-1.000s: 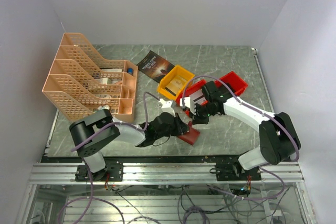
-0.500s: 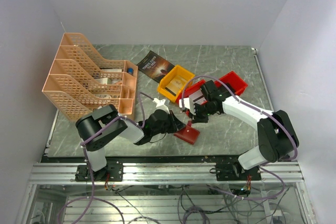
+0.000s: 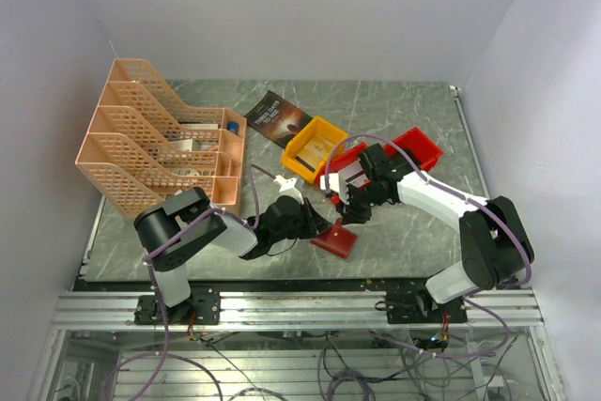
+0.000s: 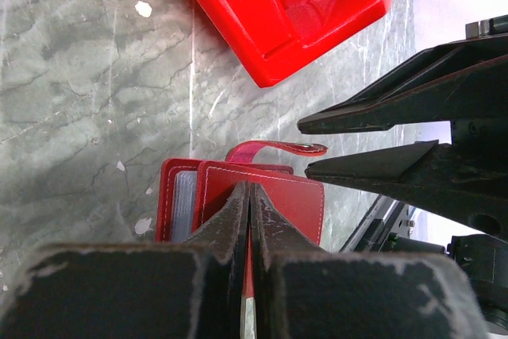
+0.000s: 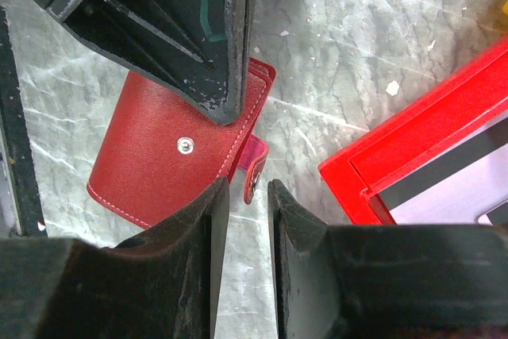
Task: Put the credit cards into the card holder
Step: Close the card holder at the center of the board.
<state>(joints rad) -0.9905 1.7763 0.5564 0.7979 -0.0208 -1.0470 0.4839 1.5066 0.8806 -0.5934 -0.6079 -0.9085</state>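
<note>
Finds the card holder point(image 3: 336, 240) on the grey marble table point(image 3: 404, 243), toward the near edge, roughly midway between the two arms and just on the near side of the closest red bin point(image 5: 397, 140). Notes a dark red cover with pale stitching, partly folded, bearing a metal snap stud point(image 5: 185, 145) on the outer face, with pale clear pockets point(image 4: 183, 200) showing at one edge in the left wrist view. Records a closure strap point(image 4: 274, 147) arching up off the cover toward the right arm's fingers.

Places the left gripper point(image 4: 250, 186) low over the holder, reaching in from the left. Finds its fingers pressed tight together with only a thin sliver of red cover between them (pinching the cover, by all appearance).

Places the right gripper point(image 5: 248, 190) at the far right side of the holder, fingers set narrowly apart, with the tip of the strap at the mouth of that gap. Cannot confirm contact between fingers and strap.

Logs elsewhere on the table:
- a yellow bin point(image 3: 315, 149) just left of the red bins;
- a second red bin point(image 3: 423, 146) further right;
- a dark-covered book point(image 3: 277, 119) beyond the yellow bin;
- an orange lattice file rack point(image 3: 160, 152) at the far left.

Notes flat grey and black pieces point(image 5: 452, 188) inside the closest red bin in the right wrist view; cannot tell from these views whether cards.
</note>
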